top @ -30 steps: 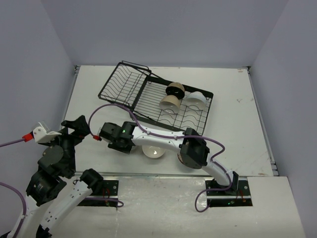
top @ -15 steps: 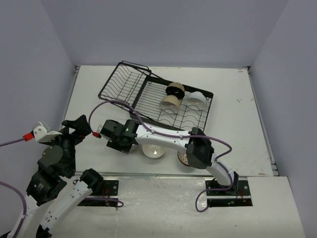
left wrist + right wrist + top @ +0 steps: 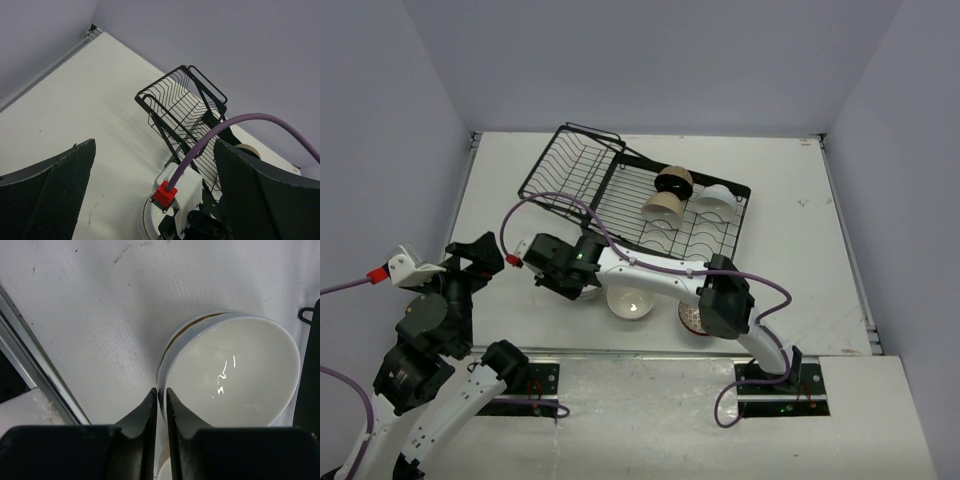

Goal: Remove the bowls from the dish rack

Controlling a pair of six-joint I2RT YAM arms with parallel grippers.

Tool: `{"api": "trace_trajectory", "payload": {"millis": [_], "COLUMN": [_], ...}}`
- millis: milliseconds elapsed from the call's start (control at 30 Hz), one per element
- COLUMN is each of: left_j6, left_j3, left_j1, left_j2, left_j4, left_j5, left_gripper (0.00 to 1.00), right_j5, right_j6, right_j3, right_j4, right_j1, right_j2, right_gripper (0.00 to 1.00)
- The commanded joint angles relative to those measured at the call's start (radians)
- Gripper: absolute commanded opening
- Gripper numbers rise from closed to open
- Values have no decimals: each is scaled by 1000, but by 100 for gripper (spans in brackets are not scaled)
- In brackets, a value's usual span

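Observation:
The black wire dish rack [image 3: 582, 172] stands at the back of the table, and its corner shows in the left wrist view [image 3: 176, 107]. In its flat part sit a black-inside bowl [image 3: 672, 180], a beige bowl [image 3: 663, 207] and a white bowl [image 3: 716, 200]. In front of the rack, my right gripper [image 3: 161, 391] points down and is shut on the near rim of a white bowl [image 3: 235, 370] that seems to rest on another bowl. My right wrist [image 3: 565, 268] hides that bowl from above. My left gripper [image 3: 154, 145] hangs open and empty at the left [image 3: 478, 256].
A second white bowl [image 3: 630, 302] and a brown patterned bowl [image 3: 692, 318] stand on the table near the front edge, under the right forearm. A purple cable [image 3: 545, 212] loops over the rack's front. A metal rail [image 3: 35, 370] runs along the table edge.
My right jaws have closed onto the white bowl's rim. The right elbow swung right, uncovering the brown patterned bowl. The left arm has not moved.

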Motion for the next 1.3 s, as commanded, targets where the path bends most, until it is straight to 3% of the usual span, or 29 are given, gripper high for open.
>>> {"api": "trace_trajectory", "payload": {"millis": [0, 600, 667, 700, 800, 1067, 1167, 1267], "left_j6": [22, 27, 28, 30, 37, 71, 97, 111], "left_j3": [-8, -10, -10, -10, -13, 4, 25, 56], "left_j1": [5, 5, 4, 4, 4, 4, 4, 5], "left_j2": [10, 18, 21, 22, 28, 120, 178, 261], "left_j4": [44, 49, 52, 52, 59, 73, 81, 78], "left_j5": [-3, 4, 4, 7, 17, 92, 140, 236], "left_gripper": [100, 100, 100, 100, 100, 100, 100, 100], "right_j5": [-6, -11, -6, -2, 27, 118, 148, 182], "right_j6": [19, 42, 46, 49, 59, 66, 86, 132], "right_j3": [7, -36, -42, -42, -41, -65, -176, -413], "right_j4": [20, 30, 42, 47, 60, 96, 131, 183], "right_j1": [-6, -6, -6, -4, -6, -33, -75, -128], "right_j2": [4, 19, -1, -16, -47, -267, -403, -589], "right_gripper": [11, 10, 16, 27, 38, 43, 44, 46]}}
